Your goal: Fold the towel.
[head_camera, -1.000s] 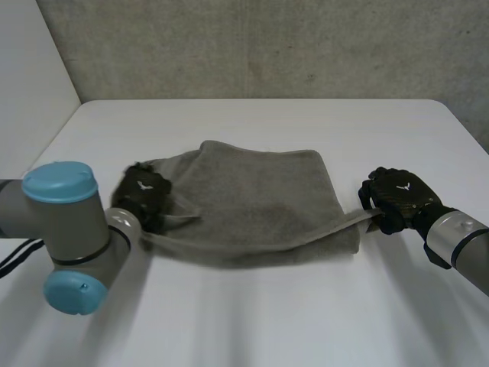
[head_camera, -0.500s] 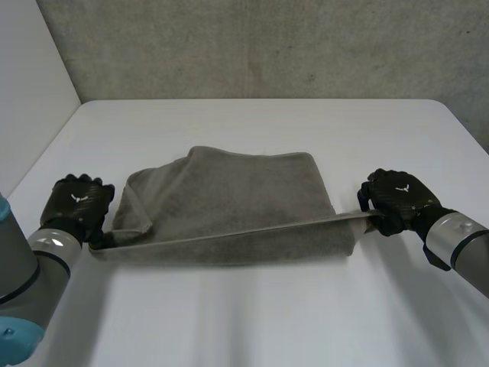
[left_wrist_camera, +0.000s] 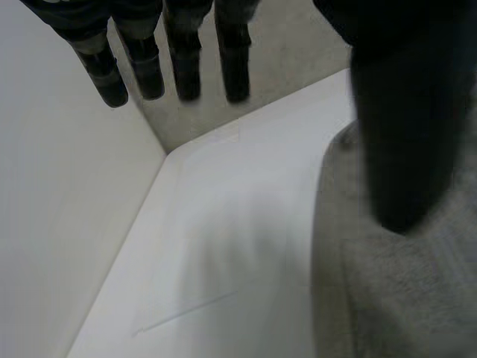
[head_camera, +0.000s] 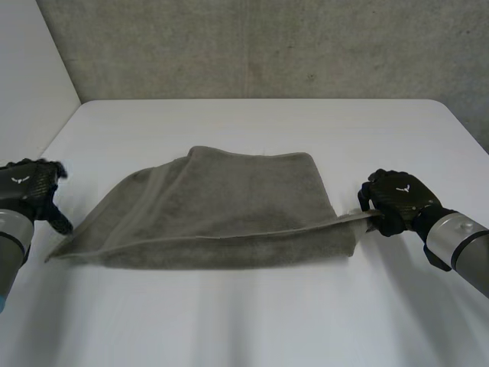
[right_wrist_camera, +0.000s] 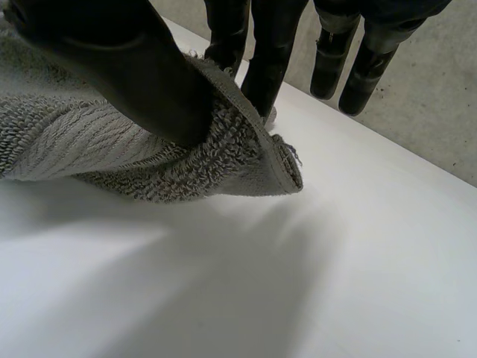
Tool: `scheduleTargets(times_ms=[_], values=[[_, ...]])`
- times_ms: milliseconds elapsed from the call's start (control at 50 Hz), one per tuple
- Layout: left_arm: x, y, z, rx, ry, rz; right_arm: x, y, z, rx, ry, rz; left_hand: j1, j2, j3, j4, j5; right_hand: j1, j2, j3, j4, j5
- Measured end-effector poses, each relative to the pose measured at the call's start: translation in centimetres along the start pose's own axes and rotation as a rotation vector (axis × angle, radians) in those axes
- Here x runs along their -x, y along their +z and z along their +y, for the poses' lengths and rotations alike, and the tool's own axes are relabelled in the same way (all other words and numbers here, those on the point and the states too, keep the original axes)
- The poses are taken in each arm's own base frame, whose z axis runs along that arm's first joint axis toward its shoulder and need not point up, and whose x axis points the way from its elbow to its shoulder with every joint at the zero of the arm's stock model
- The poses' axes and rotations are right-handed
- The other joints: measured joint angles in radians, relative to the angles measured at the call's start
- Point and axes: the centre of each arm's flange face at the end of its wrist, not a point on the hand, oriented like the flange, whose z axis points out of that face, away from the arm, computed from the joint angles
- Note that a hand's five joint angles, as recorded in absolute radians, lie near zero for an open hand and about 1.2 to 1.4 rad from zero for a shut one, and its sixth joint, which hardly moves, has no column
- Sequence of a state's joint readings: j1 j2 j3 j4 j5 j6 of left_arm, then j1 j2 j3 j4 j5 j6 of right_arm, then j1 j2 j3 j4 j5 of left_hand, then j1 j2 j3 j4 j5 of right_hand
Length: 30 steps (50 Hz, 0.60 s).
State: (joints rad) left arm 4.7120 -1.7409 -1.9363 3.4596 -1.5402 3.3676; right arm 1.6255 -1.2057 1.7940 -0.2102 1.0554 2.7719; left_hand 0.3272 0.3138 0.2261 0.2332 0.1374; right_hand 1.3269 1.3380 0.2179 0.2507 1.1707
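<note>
Head view, left to right. Left robot hand [head_camera: 27,191] sits at the left edge of the white worktop [head_camera: 252,130], just beside the towel's near-left corner; whether it touches the cloth there I cannot tell. Left wrist view: its fingers [left_wrist_camera: 182,52] hang straight and spread, well apart from the thumb, with nothing between them. The hand is wide and holds nothing. Grey cloth lies beside the thumb.

Towel [head_camera: 229,206]: grey terry, lying across the middle of the worktop, doubled over loosely. The far edge is shorter and bunched at its left end. The near edge runs as one long line from the pointed near-left corner across to the right corner. The left part flattens out low on the worktop.

Right robot hand [head_camera: 396,199] is at the towel's near-right corner. Right wrist view: the thumb [right_wrist_camera: 112,60] presses the hemmed corner against the fingers [right_wrist_camera: 268,60], so this hand pinches the towel. The corner tip pokes out past the thumb, just above the worktop.
</note>
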Motion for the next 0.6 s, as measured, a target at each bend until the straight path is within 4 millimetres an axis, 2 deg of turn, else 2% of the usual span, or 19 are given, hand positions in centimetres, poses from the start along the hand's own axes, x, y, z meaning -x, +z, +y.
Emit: scheduleTargets(times_ms=[40,180,360,480,600], values=[[-0.2,-0.2,-0.2,-0.009,0.001,0.018,0.0,0.0,0.0,0.000,0.000,0.000,-0.068,-0.063,0.000,0.000,-0.081,0.000,0.000,0.000,0.000,0.000],[-2.0,-1.7,-0.7,-0.045,0.014,0.131,0.0,0.0,0.0,0.001,0.001,-0.001,-0.078,-0.072,0.000,0.000,-0.086,0.000,0.000,0.000,0.000,0.000],[-4.9,-3.6,-0.2,-0.035,0.046,0.375,0.1,0.0,0.1,0.003,0.001,-0.002,-0.078,-0.072,0.000,0.000,-0.086,0.000,0.000,0.000,0.000,0.000],[-5.3,-4.0,0.4,0.010,0.092,0.445,0.1,0.0,0.0,0.002,0.001,-0.002,-0.078,-0.072,0.000,0.000,-0.086,0.000,0.000,0.000,0.000,0.000],[-5.0,-3.5,1.8,0.073,0.163,0.449,0.0,0.0,0.0,0.001,0.001,-0.001,-0.078,-0.072,0.000,0.000,-0.086,0.000,0.000,0.000,0.000,0.000]])
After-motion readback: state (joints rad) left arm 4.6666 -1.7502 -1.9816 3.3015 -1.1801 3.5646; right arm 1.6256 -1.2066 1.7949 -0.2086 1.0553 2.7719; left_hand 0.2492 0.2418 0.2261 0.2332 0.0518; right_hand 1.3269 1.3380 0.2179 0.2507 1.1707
